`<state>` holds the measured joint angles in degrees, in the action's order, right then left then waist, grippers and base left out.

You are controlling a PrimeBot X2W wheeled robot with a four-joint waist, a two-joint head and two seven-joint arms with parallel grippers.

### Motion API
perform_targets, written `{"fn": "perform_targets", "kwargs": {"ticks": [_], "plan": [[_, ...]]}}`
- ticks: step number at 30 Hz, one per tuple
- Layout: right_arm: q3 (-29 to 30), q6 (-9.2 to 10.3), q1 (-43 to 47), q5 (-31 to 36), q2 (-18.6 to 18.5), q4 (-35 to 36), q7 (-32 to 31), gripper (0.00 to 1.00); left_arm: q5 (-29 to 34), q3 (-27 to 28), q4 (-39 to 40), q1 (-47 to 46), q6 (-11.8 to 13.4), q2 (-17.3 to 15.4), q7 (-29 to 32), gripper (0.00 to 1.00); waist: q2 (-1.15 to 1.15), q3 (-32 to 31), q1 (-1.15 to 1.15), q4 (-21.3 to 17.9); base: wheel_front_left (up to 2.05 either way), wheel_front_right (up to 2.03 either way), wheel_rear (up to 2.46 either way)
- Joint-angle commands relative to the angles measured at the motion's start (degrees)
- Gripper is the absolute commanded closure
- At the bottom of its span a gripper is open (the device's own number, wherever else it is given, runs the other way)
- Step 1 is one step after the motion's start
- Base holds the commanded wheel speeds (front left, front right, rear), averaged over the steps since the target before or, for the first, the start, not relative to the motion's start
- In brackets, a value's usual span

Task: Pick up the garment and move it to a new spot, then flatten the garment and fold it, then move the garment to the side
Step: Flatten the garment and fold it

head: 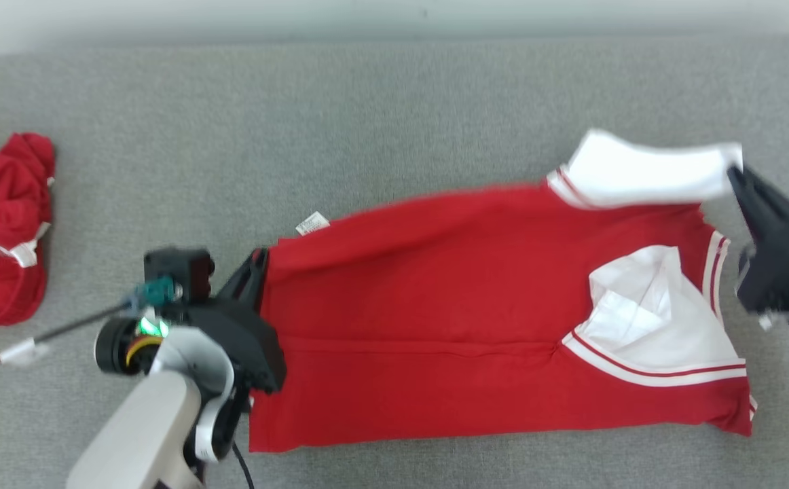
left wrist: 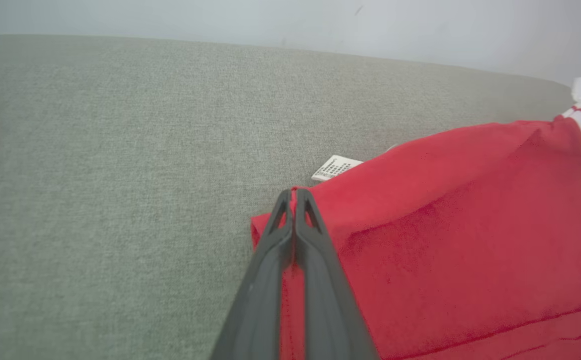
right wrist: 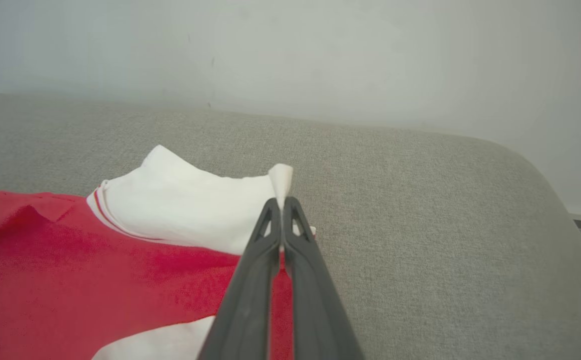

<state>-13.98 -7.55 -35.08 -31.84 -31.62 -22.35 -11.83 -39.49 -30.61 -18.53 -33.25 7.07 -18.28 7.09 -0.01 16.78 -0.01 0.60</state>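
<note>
Grey woven upholstery [head: 394, 102] covers the whole work area, with a pale plain wall [right wrist: 320, 50] behind it.

- Red shirt [head: 449, 312] of soft knit, with white sleeves and red-and-white striped trim: spread lengthwise across the middle, hem end toward my left, sleeve end toward my right. Near half lies flat. The far long edge looks slightly raised between my two grips (blurred in the head view, so not certain).
- Crumpled red cloth heap [head: 1, 224]: at the far left edge, well apart from the shirt.
- Left gripper [left wrist: 294, 192]: fingers pressed together on the far hem corner, red cloth pinched between them.
- Right gripper [right wrist: 281, 201]: fingers closed on the tip of the far white sleeve [head: 639, 170]. A tuft of white cloth pokes up past the tips.
- Near white sleeve [head: 646, 305]: folded inward, resting on the red body.
- Thin dark cable [head: 62, 333]: trails from my left wrist across the upholstery.
- Small white printed care label [head: 312, 223]: lies on the grey fabric, at the shirt's far edge, near my left grip.
</note>
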Motion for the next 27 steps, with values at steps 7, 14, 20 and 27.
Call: {"fn": "perform_targets", "kwargs": {"ticks": [7, 14, 20, 27], "plan": [[5.4, 0.11, 13.0, 1.4, -0.2, 9.0, -6.4, 1.00, -0.5, -0.5, -2.8, 5.4, 0.1, 1.7, -5.5, 1.00, 0.01, -5.0, 0.01, 0.6, 0.00, 0.00, 0.00], [9.8, 0.11, 21.6, 3.3, 2.1, 16.6, -13.2, 1.00, -0.8, -0.9, -6.1, 6.7, -0.3, 3.1, -8.4, 1.00, 0.01, -5.2, 0.01, 0.1, 0.00, 0.00, 0.00], [11.8, 0.11, 26.6, 4.4, 4.4, 20.6, -17.5, 1.00, -1.2, -1.0, -8.8, 7.5, -0.5, 4.1, -10.2, 0.93, 0.01, -5.3, 0.01, 0.0, 0.00, 0.00, 0.00], [13.5, 0.11, 31.1, 6.2, 5.9, 23.0, -21.0, 1.00, -1.4, -0.7, -11.9, 7.6, -0.2, 4.6, -11.6, 0.93, 0.01, -5.8, 0.01, 0.2, 0.00, 0.00, 0.00]]}}
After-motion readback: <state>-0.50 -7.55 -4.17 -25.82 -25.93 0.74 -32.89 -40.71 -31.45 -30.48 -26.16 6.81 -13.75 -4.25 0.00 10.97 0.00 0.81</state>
